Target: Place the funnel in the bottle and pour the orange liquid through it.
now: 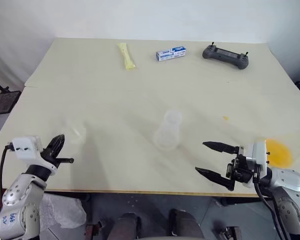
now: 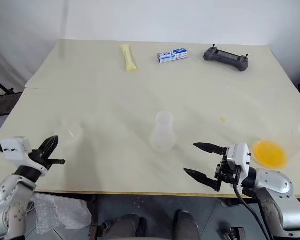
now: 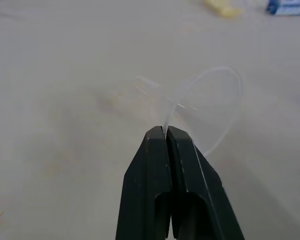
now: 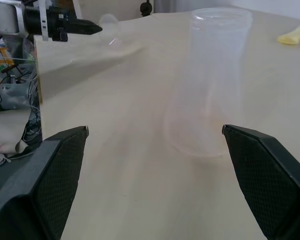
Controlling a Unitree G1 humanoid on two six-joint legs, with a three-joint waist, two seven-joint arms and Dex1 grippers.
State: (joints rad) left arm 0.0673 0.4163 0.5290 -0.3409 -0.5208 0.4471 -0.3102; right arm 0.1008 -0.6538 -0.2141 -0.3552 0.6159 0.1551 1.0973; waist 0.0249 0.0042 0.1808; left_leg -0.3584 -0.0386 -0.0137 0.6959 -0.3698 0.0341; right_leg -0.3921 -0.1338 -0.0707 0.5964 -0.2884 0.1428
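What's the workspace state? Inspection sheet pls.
Surface: pale table, small orange spot.
Job's things: funnel pinched by its rim; bottle upright mid-table; orange liquid in a clear cup at the right edge.
Clutter: yellow stick, blue-white box, grey controller along the far edge.
Grippers: left gripper shut on funnel; right gripper open, facing the bottle.
Cables: black cable at left wrist.
Surroundings: white wall behind.
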